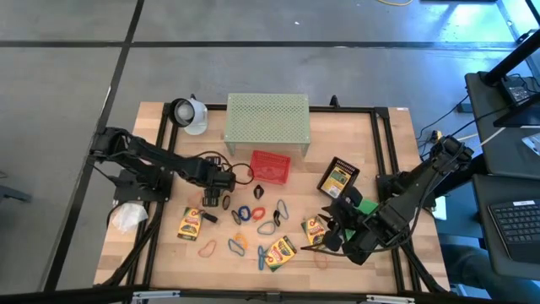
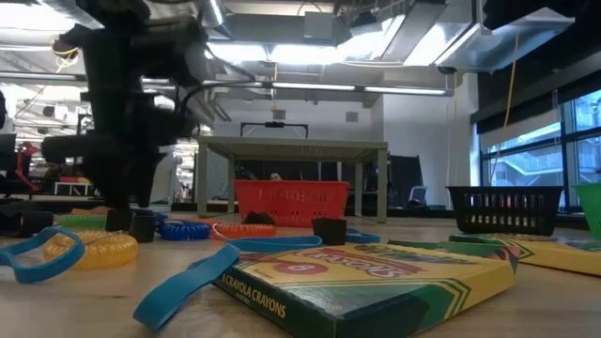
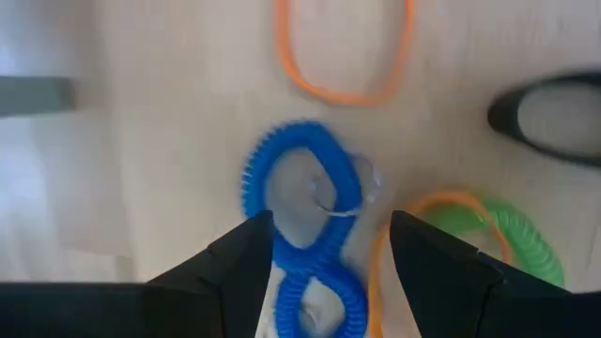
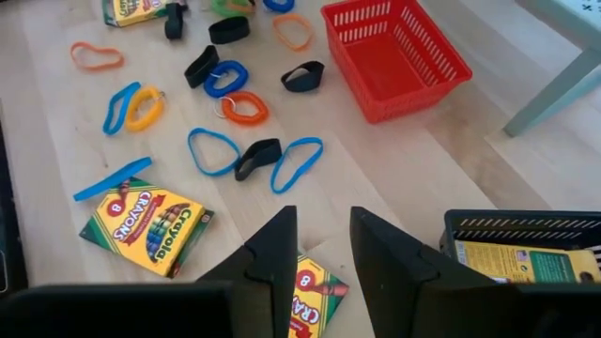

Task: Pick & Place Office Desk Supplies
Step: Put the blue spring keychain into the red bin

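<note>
Crayola crayon box [image 2: 376, 277] fills the foreground of the low view, lying flat with a blue band [image 2: 202, 272] draped against its near corner. Farther back on the left a yellow coil loop [image 2: 89, 249] and a blue coil [image 2: 183, 229] lie on the wood, with the left arm's dark bulk standing over them. Behind these stand the red basket [image 2: 291, 202], the pale green perforated shelf [image 2: 291, 150] and, to the right, a black basket [image 2: 512, 208].

From the high view, the left gripper [image 1: 213, 201] hangs over the cluster of loops left of centre on the table [image 1: 380, 169], to the left of the red basket. Four crayon boxes show: one beside the left gripper [image 1: 190, 223], one at the front centre [image 1: 279, 251], one under the right arm [image 1: 315, 230], and one inside the black basket [image 1: 338, 178]. The right gripper [image 1: 333, 226] sits near the front right.

Left wrist view: the fingers [image 3: 235, 272] stand wide apart, straddling a blue coil loop [image 3: 305, 225] on the wood without touching it; an orange band [image 3: 343, 52] and a green coil [image 3: 512, 239] lie near.

Right wrist view: the right gripper's fingers [image 4: 272, 249] stand partly apart, holding nothing, above a crayon box [image 4: 315, 296]. Another box [image 4: 146, 225] lies beside scattered blue bands [image 4: 214, 150] and black clips [image 4: 257, 156]
</note>
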`<state>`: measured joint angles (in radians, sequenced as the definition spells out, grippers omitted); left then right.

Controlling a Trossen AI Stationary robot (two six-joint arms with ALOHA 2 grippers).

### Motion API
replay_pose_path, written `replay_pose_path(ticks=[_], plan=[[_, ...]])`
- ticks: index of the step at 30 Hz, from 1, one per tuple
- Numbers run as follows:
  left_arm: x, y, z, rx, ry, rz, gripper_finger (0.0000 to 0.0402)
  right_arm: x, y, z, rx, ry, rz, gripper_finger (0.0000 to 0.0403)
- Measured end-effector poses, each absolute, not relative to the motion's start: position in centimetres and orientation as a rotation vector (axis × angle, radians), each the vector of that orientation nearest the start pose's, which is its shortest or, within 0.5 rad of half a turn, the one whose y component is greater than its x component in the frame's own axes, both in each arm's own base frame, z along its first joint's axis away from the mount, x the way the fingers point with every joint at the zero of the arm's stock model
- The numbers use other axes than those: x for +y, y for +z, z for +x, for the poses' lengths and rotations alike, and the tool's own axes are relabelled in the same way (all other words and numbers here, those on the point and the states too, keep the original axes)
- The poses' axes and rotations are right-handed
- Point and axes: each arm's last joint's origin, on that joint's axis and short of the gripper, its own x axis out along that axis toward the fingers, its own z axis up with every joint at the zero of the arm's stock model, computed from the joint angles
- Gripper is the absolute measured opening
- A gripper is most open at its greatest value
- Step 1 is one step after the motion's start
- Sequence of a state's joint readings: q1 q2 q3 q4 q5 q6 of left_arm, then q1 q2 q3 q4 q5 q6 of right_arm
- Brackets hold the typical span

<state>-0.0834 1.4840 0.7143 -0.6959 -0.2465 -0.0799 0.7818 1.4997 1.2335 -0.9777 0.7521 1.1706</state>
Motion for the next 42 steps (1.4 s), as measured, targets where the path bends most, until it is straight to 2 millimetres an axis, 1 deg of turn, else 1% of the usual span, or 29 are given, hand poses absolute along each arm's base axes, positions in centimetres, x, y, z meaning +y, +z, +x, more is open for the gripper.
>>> replay_pose_path(ticks=[4,7,10,12,15,18,21,25,36,40,42], plan=[[-1.2,13.2,22.8,1.496,0.178,0.187,0.0208,18.5,27.6,21.4,0.736,-0.458,0.233,0.0103],[-1.3,12.8,22.9,1.520,0.166,0.179,0.0206,18.5,27.6,21.4,0.735,-0.457,0.235,0.0103],[-1.3,13.0,23.2,1.520,0.168,0.169,0.0196,18.5,27.6,21.5,0.732,-0.455,0.240,0.0103],[-1.3,13.4,23.5,1.500,0.171,0.169,0.0184,18.5,27.7,21.5,0.730,-0.454,0.242,0.0103],[-1.2,13.9,24.1,1.485,0.176,0.164,0.0155,18.6,27.7,21.5,0.714,-0.456,0.245,0.0103],[-0.8,14.2,24.8,1.432,0.201,0.151,0.0117,18.7,27.7,21.7,0.700,-0.458,0.244,0.0103],[-0.4,13.9,24.7,1.451,0.230,0.132,0.0073,18.8,27.5,21.8,0.695,-0.458,0.246,0.0103],[0.1,13.8,24.6,1.471,0.219,0.100,0.0015,19.0,27.4,21.8,0.689,-0.455,0.242,0.0103],[0.3,13.9,24.5,1.484,0.219,0.078,0.0004,19.5,27.4,21.6,0.650,-0.453,0.231,0.0103],[0.0,14.3,24.5,1.511,0.227,0.057,0.0004,19.5,27.5,21.6,0.648,-0.452,0.234,0.0103],[-0.1,14.7,24.8,1.501,0.240,0.050,0.0003,19.5,27.5,21.7,0.646,-0.451,0.236,0.0103]])
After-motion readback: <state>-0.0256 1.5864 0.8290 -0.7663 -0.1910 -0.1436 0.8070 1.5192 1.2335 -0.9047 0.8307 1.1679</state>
